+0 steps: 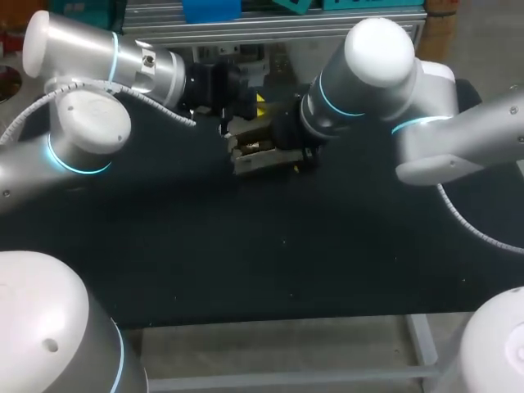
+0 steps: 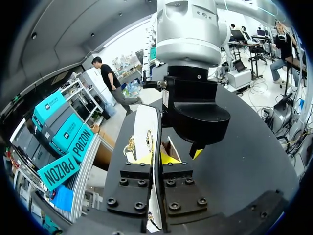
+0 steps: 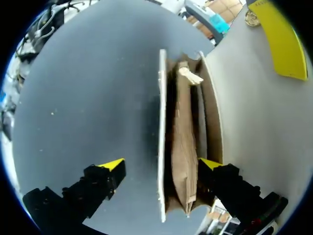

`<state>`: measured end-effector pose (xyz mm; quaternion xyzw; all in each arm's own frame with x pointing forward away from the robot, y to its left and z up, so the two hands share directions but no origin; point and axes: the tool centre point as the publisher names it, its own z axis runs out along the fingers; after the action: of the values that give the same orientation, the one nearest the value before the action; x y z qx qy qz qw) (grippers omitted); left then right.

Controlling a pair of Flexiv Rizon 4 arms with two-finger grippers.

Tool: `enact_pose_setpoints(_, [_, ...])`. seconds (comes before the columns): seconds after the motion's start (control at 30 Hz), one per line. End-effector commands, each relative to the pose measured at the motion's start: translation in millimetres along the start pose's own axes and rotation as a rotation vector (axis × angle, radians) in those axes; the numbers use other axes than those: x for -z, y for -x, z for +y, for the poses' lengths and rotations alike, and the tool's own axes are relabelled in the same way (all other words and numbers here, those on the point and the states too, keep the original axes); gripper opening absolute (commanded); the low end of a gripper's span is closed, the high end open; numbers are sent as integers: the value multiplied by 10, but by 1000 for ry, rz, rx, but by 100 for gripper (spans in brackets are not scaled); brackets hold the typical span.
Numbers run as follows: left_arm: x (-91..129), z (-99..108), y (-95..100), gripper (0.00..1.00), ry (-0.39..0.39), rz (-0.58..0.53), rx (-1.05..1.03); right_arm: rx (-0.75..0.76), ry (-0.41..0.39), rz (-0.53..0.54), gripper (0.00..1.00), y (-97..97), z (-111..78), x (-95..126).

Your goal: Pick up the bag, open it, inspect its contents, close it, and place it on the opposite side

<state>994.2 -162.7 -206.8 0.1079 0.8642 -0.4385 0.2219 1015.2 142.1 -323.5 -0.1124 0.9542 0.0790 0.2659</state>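
The bag [image 1: 258, 153] is a small white one, open at the table's back middle. My left gripper [image 2: 156, 159] is shut on its raised white flap [image 2: 146, 125], which stands edge-on between the fingers. My right gripper [image 3: 161, 165] is wide open at the bag's mouth: one fingertip [image 3: 113, 164] is outside over the table, the other inside behind the front wall [image 3: 162, 112]. A brown paper packet [image 3: 183, 132] stands in the bag. In the head view both grippers, left [image 1: 237, 110] and right [image 1: 286, 157], meet at the bag.
The black table [image 1: 246, 262] stretches wide toward its front edge on both sides of the bag. My two arms cross the back corners. A metal rack runs behind the table's far edge.
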Motion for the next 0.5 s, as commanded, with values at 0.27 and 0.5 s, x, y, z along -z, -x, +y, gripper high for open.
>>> enact_pose_setpoints(0.27, [-42, 34, -15, 0, 18, -3, 17, 1, 5, -148, 43, 33, 50, 436])
enact_pose_setpoints(0.5, [-77, 54, 0, 0, 40, -3, 24, 28, 40, -200, 18, 49, 110, 635])
